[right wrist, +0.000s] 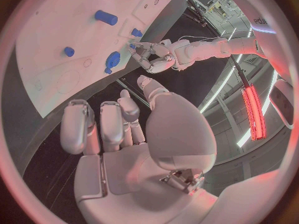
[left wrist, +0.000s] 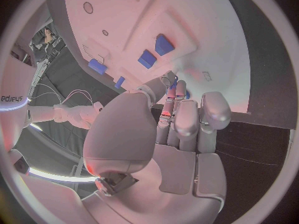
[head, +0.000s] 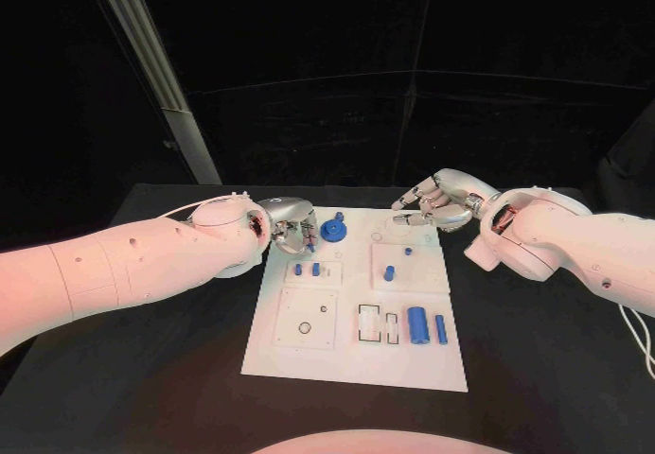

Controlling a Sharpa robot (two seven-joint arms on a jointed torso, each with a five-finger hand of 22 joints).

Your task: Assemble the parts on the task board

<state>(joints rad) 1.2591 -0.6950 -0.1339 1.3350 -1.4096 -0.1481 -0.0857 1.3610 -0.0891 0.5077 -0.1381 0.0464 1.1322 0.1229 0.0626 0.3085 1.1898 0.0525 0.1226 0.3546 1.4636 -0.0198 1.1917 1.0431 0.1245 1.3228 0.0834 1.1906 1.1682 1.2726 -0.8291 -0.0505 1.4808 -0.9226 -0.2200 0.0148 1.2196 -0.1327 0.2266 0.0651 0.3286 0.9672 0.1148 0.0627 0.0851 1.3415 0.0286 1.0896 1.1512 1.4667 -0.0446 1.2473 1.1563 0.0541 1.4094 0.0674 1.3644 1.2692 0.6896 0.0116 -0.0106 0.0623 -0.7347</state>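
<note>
The white task board (head: 308, 355) lies mid-table. Blue parts on it: a round disc (head: 334, 230) at the far end, two short pegs (head: 306, 270), a peg (head: 389, 274), a thick cylinder (head: 417, 323) and a thin one (head: 441, 328). My left hand (head: 291, 234) hovers at the board's far left corner, just beside the disc. Its thumb and fingertips (left wrist: 181, 87) meet on a small blue part (left wrist: 175, 79), which also shows at the left hand (right wrist: 156, 57) from the right wrist. My right hand (head: 434, 206) hangs over the far right corner, fingers (right wrist: 102, 124) apart and holding nothing.
Black table (head: 150, 388) surrounds the board on every side. A pale slanted bar (head: 170, 95) stands behind the table's far left. A thin cable (head: 636, 333) hangs by my right arm. Rectangular slots (head: 370, 323) and a round hole (head: 305, 327) mark the board's near half.
</note>
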